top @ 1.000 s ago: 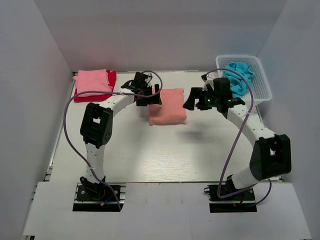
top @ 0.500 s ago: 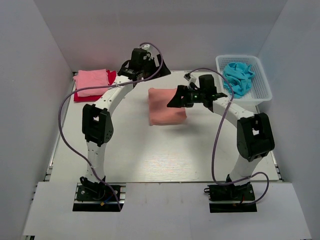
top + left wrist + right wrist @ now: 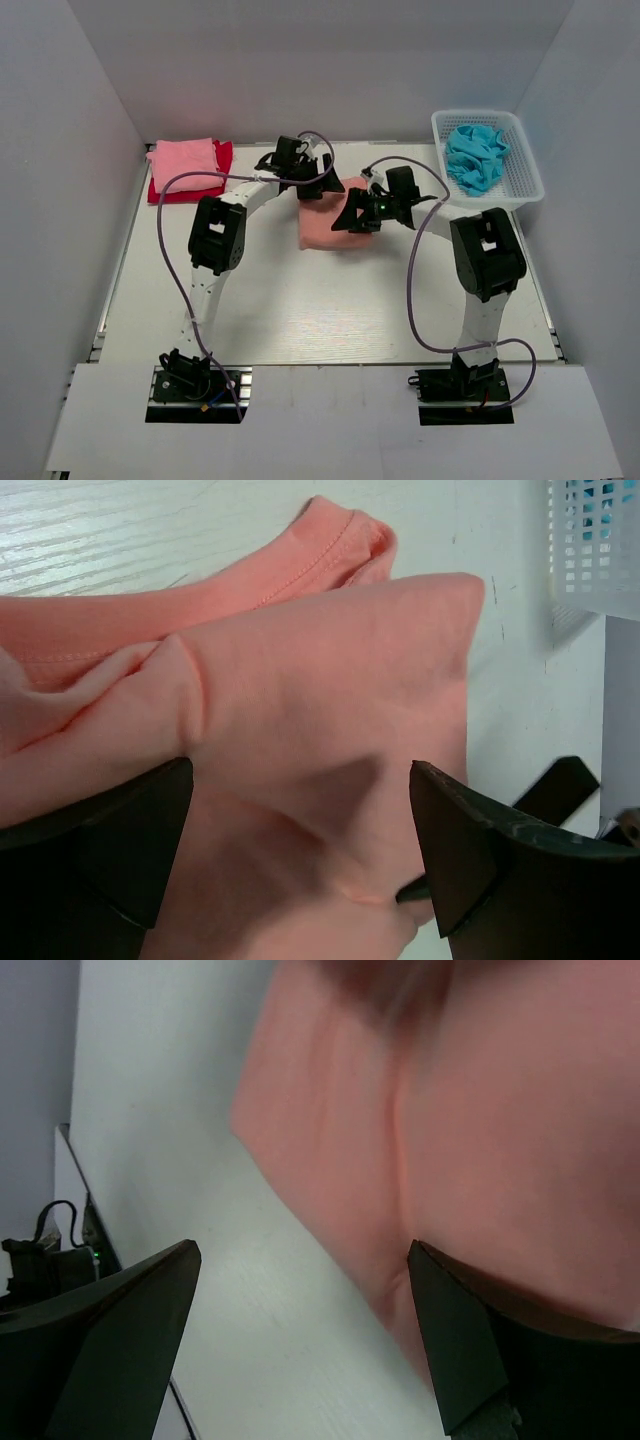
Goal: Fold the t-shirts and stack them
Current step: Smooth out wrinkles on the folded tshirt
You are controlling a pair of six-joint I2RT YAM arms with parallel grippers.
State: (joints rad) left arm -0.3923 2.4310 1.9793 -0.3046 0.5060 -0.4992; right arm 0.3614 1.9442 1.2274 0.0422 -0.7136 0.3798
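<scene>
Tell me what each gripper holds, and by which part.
Nothing is held. The left gripper and the right gripper both stand wide open over the folded salmon-orange t-shirt, jaws unclosed.

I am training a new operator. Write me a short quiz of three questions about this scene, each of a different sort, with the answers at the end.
1. True or false: the turquoise t-shirt lies crumpled in the white basket.
2. Fill the gap: the light pink t-shirt lies on top of a ____ one.
3. Choose one: the left gripper and the right gripper, both open, are at which t-shirt?
A. the salmon-orange t-shirt
B. the turquoise t-shirt
C. the light pink t-shirt

Key: 1 true; 2 red t-shirt; 3 A.
</scene>
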